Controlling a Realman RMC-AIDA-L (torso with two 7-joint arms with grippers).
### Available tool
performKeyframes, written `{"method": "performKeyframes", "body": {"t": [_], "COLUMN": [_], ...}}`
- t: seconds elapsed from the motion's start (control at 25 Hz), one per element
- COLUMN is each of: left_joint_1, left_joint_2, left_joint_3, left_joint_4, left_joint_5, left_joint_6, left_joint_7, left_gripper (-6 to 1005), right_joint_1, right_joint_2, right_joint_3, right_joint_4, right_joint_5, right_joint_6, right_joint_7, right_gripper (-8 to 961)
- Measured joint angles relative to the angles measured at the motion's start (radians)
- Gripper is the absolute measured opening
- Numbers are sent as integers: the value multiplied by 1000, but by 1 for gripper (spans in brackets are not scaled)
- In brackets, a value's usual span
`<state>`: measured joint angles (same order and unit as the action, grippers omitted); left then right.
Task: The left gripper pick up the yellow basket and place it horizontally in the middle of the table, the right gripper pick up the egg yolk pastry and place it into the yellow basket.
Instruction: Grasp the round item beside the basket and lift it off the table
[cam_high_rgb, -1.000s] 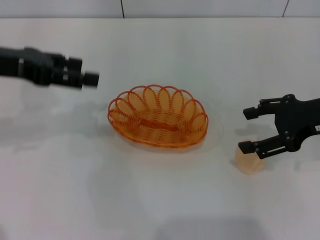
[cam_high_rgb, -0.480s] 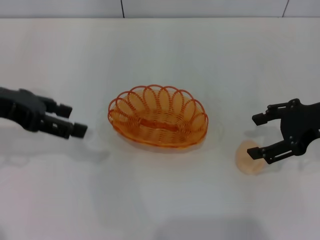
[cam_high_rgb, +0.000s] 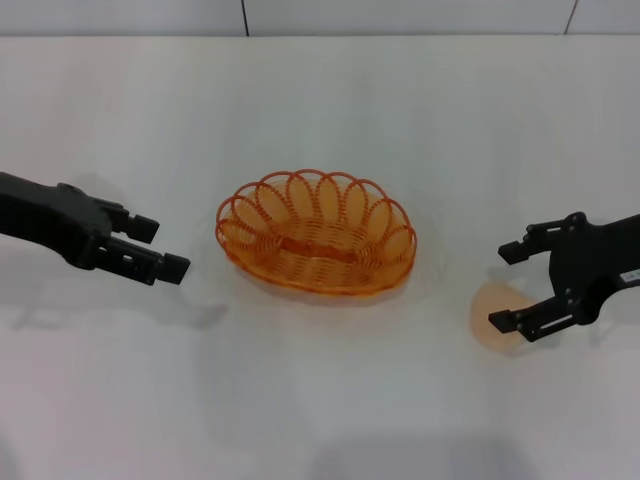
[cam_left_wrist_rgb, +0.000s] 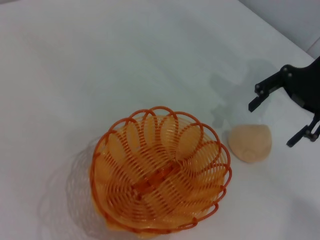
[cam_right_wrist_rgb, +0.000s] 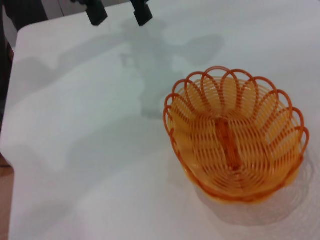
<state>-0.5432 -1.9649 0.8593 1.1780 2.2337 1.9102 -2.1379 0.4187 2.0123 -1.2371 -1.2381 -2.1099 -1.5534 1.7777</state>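
Observation:
The yellow basket (cam_high_rgb: 316, 232) lies lengthwise in the middle of the white table (cam_high_rgb: 320, 100), empty; it also shows as the basket (cam_left_wrist_rgb: 159, 170) and the basket (cam_right_wrist_rgb: 235, 132) in the wrist views. The egg yolk pastry (cam_high_rgb: 492, 313) rests on the table right of the basket, seen too as the pastry (cam_left_wrist_rgb: 250, 142). My right gripper (cam_high_rgb: 510, 286) hangs open just above the pastry, one finger over it and the other beyond its back edge, touching nothing. My left gripper (cam_high_rgb: 160, 248) is open and empty, well left of the basket.
A tiled wall edge (cam_high_rgb: 320, 35) bounds the table at the back. The far left gripper (cam_right_wrist_rgb: 120, 12) shows at the table's edge in the right wrist view. Bare white surface surrounds the basket on all sides.
My left gripper has drawn back down and to the left, away from the basket, then edged slightly right. My right gripper has shifted a little right and lower over the pastry.

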Motion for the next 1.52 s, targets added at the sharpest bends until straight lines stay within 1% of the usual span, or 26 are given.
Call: {"method": "performKeyframes", "body": {"t": [0.24,0.68,0.88,1.12,1.28,1.48,1.52], "left_joint_1": [-4,-4,-5,-4,-4,-4,-4], "left_joint_2": [-6,-9,-9,-9,-9,-8,-7], "left_joint_3": [-1,-4,-3,-5,-6,-7,-8], "left_joint_4": [0,-1,-1,-1,-1,-1,-1], "left_joint_5": [0,-4,-4,-4,-4,-4,-4], "left_joint_6": [-9,-12,-12,-21,-22,-26,-28], "left_joint_7": [-3,-5,-5,-6,-7,-5,-4], "left_gripper": [875,876,876,875,874,873,873], "right_joint_1": [-3,-13,-14,-14,-14,-10,-7], "right_joint_2": [0,0,0,0,0,0,0], "right_joint_3": [-51,-58,-58,-59,-59,-59,-59], "right_joint_4": [7,8,3,-1,-21,-103,-124], "right_joint_5": [-36,-48,-49,-49,-46,-37,-36], "right_joint_6": [60,69,64,60,39,25,23], "right_joint_7": [1,3,8,13,15,85,102], "right_gripper": [869,738,508,309,239,159,155]}}
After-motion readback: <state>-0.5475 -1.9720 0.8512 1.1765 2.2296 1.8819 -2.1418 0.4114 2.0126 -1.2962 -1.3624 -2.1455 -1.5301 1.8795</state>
